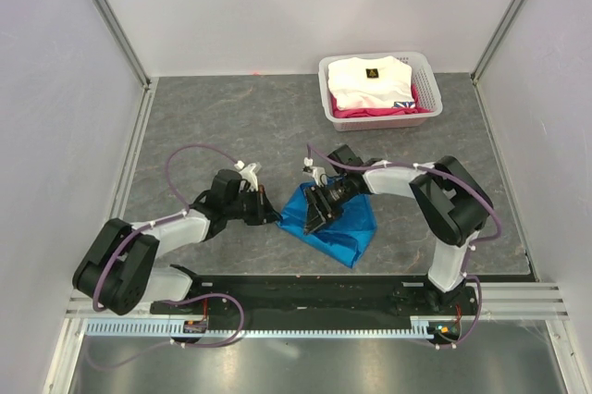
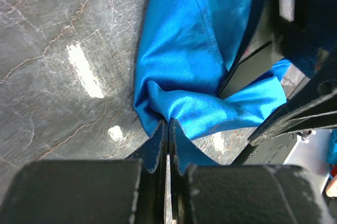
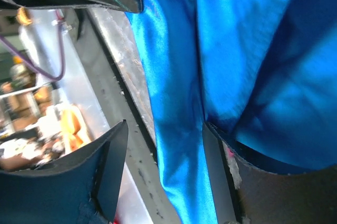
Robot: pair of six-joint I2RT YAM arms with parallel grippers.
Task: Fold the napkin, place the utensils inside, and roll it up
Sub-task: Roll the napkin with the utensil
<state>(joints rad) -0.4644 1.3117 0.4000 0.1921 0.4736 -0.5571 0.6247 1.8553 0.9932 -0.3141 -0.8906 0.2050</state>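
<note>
Closest in, the left gripper (image 2: 167, 125) fills the bottom of its wrist view, jaws pressed together and pinching a bunched edge of the napkin (image 2: 195, 50), which stretches away toward 12 o'clock. From above, the crumpled blue cloth lies just 6 o'clock of the middle of the table (image 1: 231, 121), between both arms. The right gripper (image 3: 163, 129) sits over its 10 o'clock part, jaws spread, cloth draped between them. A basket (image 1: 326, 89) of folded clothes (image 1: 370, 80) stands at 1 o'clock.
</note>
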